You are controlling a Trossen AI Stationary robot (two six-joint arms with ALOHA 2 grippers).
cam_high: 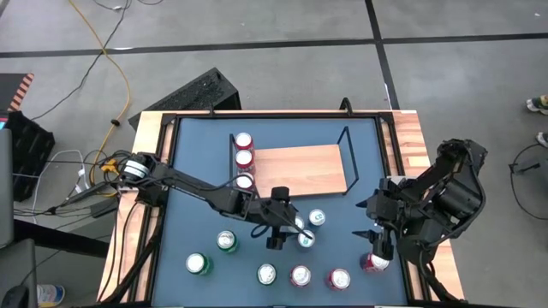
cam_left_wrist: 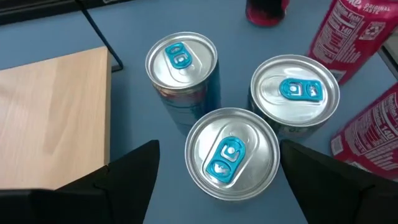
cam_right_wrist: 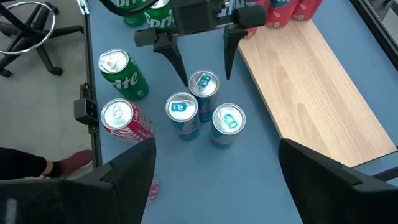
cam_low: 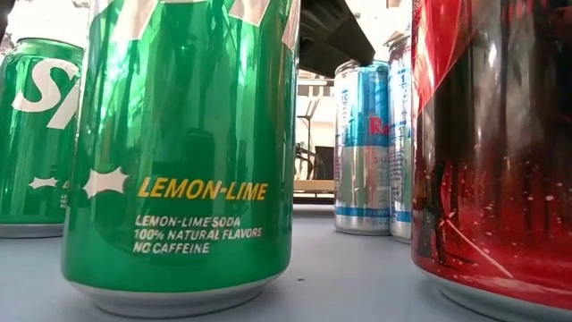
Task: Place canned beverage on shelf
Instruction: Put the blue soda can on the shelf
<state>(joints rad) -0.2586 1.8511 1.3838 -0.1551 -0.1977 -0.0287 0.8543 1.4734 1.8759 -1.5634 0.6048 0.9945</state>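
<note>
Three silver-and-blue cans stand upright together on the blue tabletop (cam_high: 205, 214), just near of the shelf (cam_high: 300, 167), a light-wood board with black wire ends. My left gripper (cam_high: 289, 229) is open. Its fingers stand either side of the nearest of these cans (cam_left_wrist: 230, 152), without touching it. The right wrist view (cam_right_wrist: 203, 84) shows the same. Three red cans (cam_high: 244, 159) stand in a row on the shelf's left end. My right gripper (cam_high: 368, 221) is open and empty at the table's right, facing the can group (cam_right_wrist: 199, 115).
Green cans (cam_high: 226, 241) (cam_high: 199, 263) and red cans (cam_high: 300, 275) (cam_high: 340, 278) (cam_high: 374, 261) stand along the table's near part. The right part of the shelf board (cam_right_wrist: 323, 81) is bare. Its wire end frame (cam_high: 347, 158) rises at the right. A black frame edges the blue tabletop.
</note>
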